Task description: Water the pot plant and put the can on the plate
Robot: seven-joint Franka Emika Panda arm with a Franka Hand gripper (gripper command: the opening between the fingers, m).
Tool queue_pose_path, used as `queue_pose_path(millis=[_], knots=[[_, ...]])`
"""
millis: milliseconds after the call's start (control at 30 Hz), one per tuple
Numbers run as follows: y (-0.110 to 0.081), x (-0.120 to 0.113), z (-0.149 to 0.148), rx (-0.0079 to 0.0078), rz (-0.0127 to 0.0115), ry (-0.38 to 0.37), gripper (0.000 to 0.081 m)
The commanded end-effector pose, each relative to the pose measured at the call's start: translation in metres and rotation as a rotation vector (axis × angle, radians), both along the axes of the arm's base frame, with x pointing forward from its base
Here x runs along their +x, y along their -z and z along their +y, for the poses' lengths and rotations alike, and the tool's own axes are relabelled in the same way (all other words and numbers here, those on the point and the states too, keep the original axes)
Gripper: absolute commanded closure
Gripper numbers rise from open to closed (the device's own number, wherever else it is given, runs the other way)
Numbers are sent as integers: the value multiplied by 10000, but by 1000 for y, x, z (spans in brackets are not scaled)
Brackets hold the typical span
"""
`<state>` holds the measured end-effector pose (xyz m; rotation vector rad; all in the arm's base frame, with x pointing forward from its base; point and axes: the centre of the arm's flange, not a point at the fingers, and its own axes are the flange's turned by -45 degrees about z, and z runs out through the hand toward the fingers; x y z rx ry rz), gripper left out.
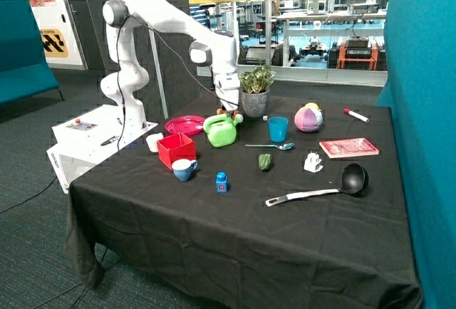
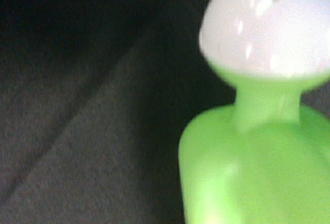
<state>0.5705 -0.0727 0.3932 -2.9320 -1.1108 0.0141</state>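
No label or writing is legible on any item. Nearest on the black-clothed worktop [image 1: 235,231] lie a black ladle [image 1: 335,185], a small blue block [image 1: 221,181], a blue cup [image 1: 184,169] and a red square box [image 1: 176,149]. Behind them the bright light-green plastic watering can [image 1: 221,130] stands on the cloth, beside the flat round magenta-pink plate [image 1: 184,124] and not on it. The white arm reaches down, its end effector [image 1: 229,112] at the can's top; whether it grips cannot be told. Just behind stands the leafy pot plant [image 1: 256,90] in its grey pot.
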Motion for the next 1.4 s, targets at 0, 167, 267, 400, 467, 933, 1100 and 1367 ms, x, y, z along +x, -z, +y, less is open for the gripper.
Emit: queue_pose_path(millis=[0,167,267,400,467,933,1100,1367], knots=[[10,-21,-15,-26,-106,14,323],[10,-24,-23,-26,-106,-18,340],[9,-24,-26,-26,-106,-14,342],[9,-23,-29,-26,-106,40,355],[9,-23,-29,-26,-106,49,355],[14,-26,-26,-27,-106,220,394],[18,-23,-24,-28,-106,298,419],[20,-20,-22,-28,-106,322,442]])
